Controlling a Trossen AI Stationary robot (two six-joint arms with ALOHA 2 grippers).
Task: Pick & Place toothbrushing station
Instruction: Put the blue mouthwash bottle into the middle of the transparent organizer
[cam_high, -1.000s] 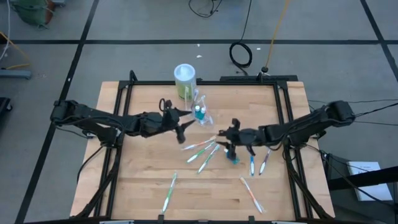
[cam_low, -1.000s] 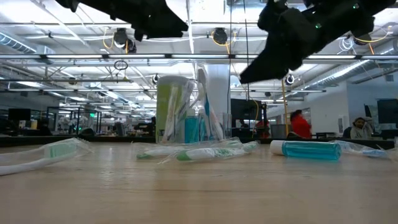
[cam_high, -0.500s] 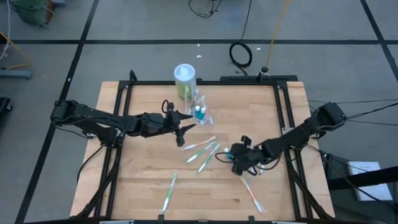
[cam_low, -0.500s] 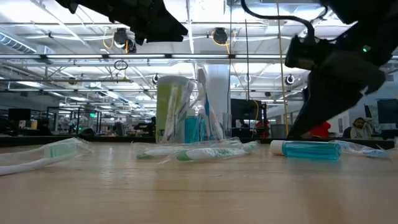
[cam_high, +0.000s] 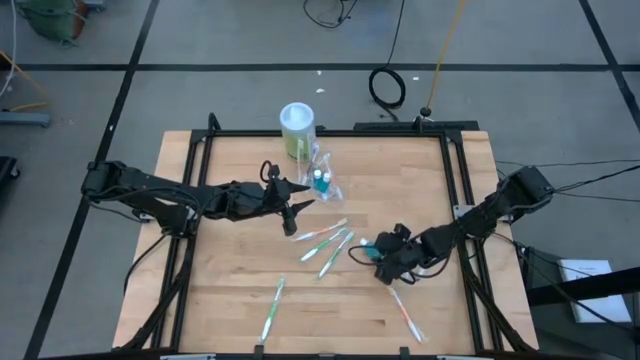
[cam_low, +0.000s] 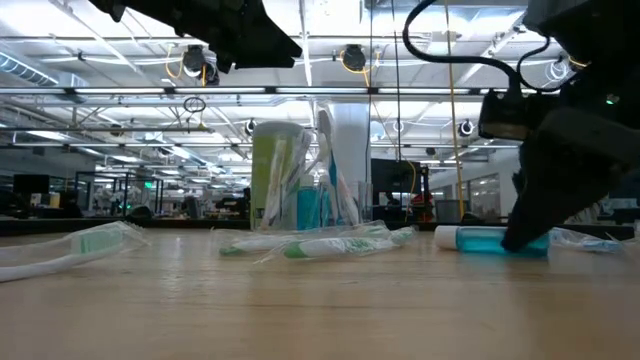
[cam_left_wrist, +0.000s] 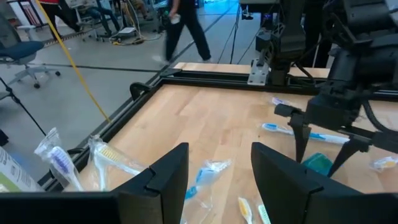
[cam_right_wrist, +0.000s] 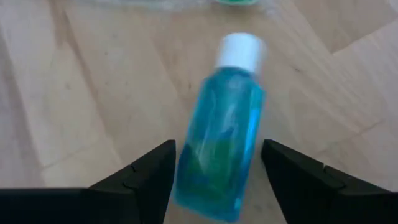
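Observation:
The toothbrushing station (cam_high: 321, 181), a small clear holder with brushes and two blue bottles in it, stands on the table beside the green canister (cam_high: 297, 130). A small blue bottle with a white cap (cam_right_wrist: 225, 140) lies on its side on the wood. My right gripper (cam_high: 381, 262) is down at it, open, one finger on either side of the bottle's body (cam_low: 490, 241), with no touch showing. My left gripper (cam_high: 292, 216) hangs open above the table, near the station, with nothing between its fingers (cam_left_wrist: 163, 180).
Wrapped toothbrushes lie scattered: three at the middle (cam_high: 325, 240), one near the front left (cam_high: 272, 310), one at the front right (cam_high: 405, 312), two under my right arm (cam_high: 425, 262). A black frame (cam_high: 462, 190) borders the table.
My right gripper has gone down and toward the table's near edge, turning its wrist and tipping steeply downward, and now stands at the lying blue bottle. The bottle has stayed in place.

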